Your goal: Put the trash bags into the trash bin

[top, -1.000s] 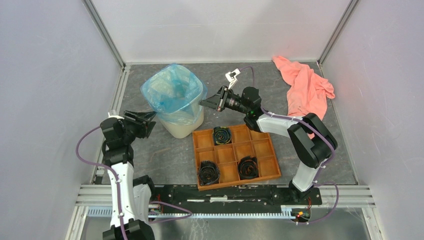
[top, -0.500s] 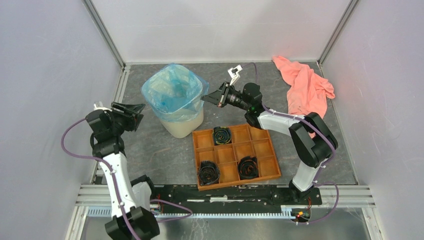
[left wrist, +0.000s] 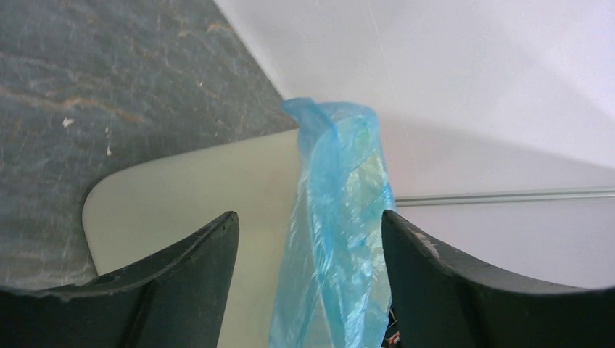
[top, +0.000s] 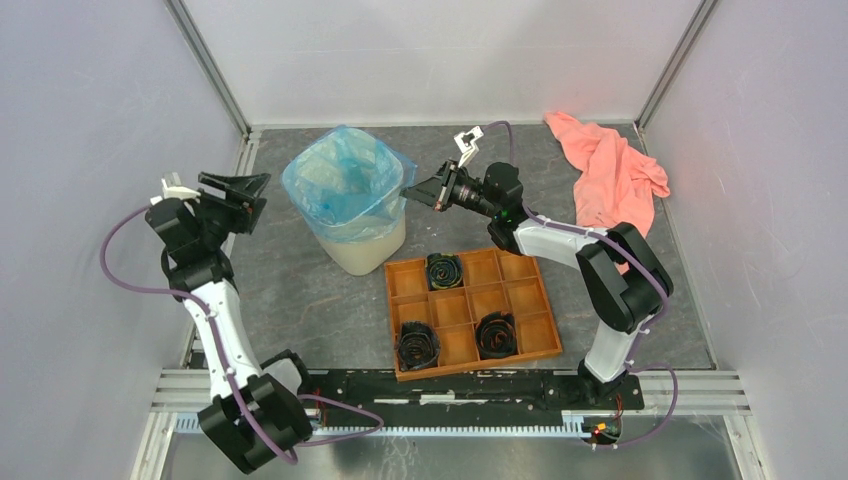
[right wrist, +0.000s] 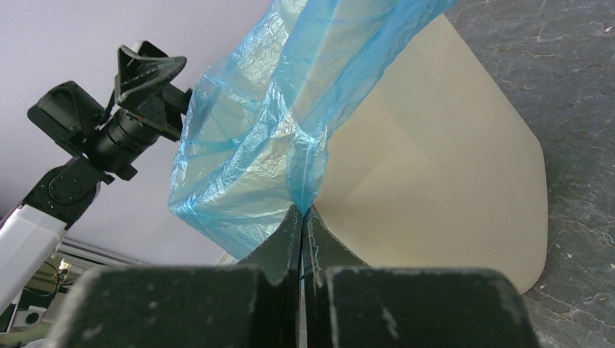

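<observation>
Leftward and back is where my left arm has swung since a second ago. The left gripper (top: 250, 197) now sits clear of the trash bin (top: 362, 252), jaws spread and empty. The trash bag (top: 345, 185) lines the bin, its film draped over the rim. At the bin's right edge, I have the right gripper (top: 408, 194) pinched tight on the bag's film. An orange tray (top: 545, 347) lies nearer, right of the bin.

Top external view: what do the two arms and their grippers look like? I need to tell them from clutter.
The left arm and right arm match: white link shells between chunky black joints, each with a thin purple cable. The left gripper and right gripper are matte black, with broad fingers tapering to narrow tips, scuffed at the edges.
</observation>
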